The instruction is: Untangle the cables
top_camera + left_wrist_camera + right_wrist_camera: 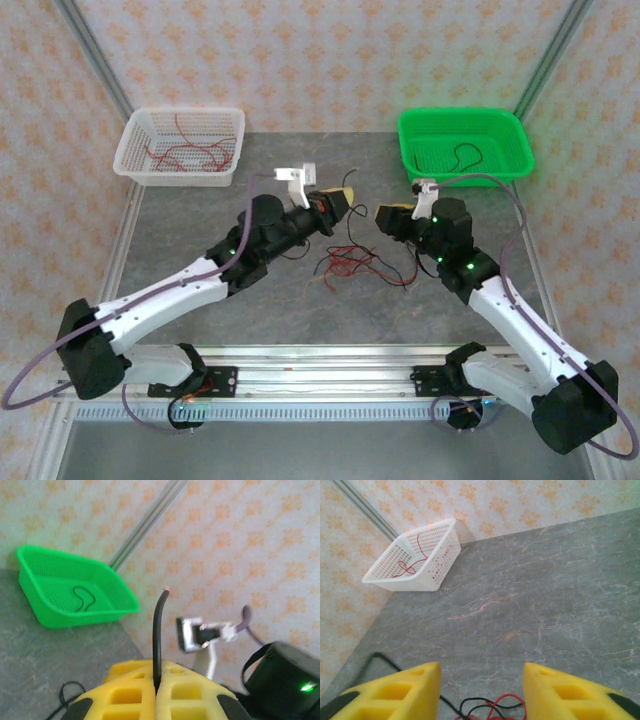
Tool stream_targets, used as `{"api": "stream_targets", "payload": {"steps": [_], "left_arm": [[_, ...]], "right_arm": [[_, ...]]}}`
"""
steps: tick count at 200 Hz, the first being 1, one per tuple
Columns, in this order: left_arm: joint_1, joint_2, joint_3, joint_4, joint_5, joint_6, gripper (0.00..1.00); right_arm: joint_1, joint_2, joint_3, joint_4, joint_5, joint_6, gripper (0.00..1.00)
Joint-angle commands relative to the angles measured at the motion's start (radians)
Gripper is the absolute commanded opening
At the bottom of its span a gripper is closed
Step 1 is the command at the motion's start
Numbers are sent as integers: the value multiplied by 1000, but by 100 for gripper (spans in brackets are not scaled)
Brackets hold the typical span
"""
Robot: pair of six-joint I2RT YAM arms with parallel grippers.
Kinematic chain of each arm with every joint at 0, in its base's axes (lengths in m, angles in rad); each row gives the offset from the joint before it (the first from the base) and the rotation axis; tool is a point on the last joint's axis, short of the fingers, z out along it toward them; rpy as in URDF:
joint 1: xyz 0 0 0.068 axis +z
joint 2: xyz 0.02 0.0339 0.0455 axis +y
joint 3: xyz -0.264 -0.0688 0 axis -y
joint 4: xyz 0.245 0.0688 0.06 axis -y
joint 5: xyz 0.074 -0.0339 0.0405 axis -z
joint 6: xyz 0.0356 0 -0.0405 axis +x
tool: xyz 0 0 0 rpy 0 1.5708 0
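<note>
Left gripper [156,692] is clamped all the way down, its chunky yellow foam fingers [125,695] squeezed tight on one thin black cable [159,630] that pokes straight up out of the seam between them, bare tip at the top. Right gripper [482,690] is the opposite: its yellow pads [400,690] stand well apart with nothing gripped, just the grey marbled tabletop [545,595] showing in the gap

From the overhead camera the two grippers face each other around the middle of the table, near each other but not touching. The snarl of thin red and black curly cables [350,262] lies on the table just below that gap, on the side nearer the arm bases, and a black strand looks like it runs from the snarl up toward the left gripper. The right wrist camera catches a few red and black loops at the bottom edge between its pads, plus a black strand trailing off under the left-hand pad

Far left corner has a white plastic mesh basket [130,150] with a few loose red cables [185,152] in it. Far right has a bright green plastic mesh basket [420,150] holding a single curled black cable [465,155]. Both baskets sit well apart from the snarl
</note>
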Motion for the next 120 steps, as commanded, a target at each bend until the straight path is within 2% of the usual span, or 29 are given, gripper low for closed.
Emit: {"api": "stream_targets", "payload": {"steps": [1, 70, 120], "left_arm": [[-7, -33, 70, -162, -58, 85, 0], [-6, -15, 254, -296, -101, 165, 0], [-6, 28, 324, -316, -93, 173, 0]], "right_arm": [[3, -4, -28, 89, -48, 21, 51], [34, 29, -170, 311, -210, -50, 62], [113, 117, -140, 364, -188, -91, 64]]}}
